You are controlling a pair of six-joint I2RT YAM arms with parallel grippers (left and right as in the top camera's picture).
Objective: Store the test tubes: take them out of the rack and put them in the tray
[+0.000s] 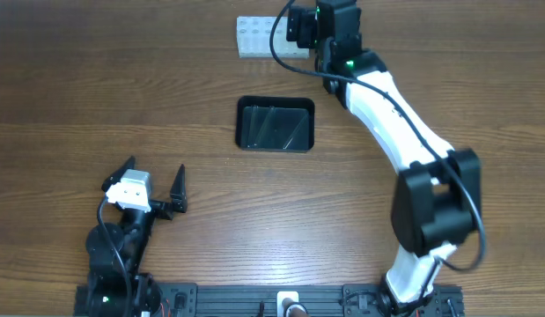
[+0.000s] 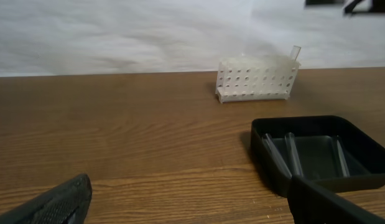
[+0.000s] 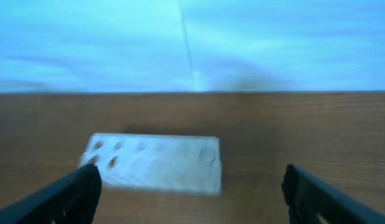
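The white test tube rack (image 1: 261, 38) stands at the table's far edge. One clear tube (image 2: 295, 52) sticks up from its end hole; in the right wrist view this tube (image 3: 208, 155) shows as a round rim at the rack's (image 3: 153, 163) corner. The black tray (image 1: 239, 125) lies in front of the rack with three clear tubes (image 1: 276, 129) lying in it. My right gripper (image 1: 297, 28) hovers over the rack's right end, open and holding nothing (image 3: 192, 199). My left gripper (image 1: 154, 188) rests open near the front left, far from the tray (image 2: 267, 165).
Bare wooden table surrounds the tray and rack. A pale backdrop rises just behind the rack. The right arm's white link (image 1: 391, 110) stretches diagonally across the right half of the table.
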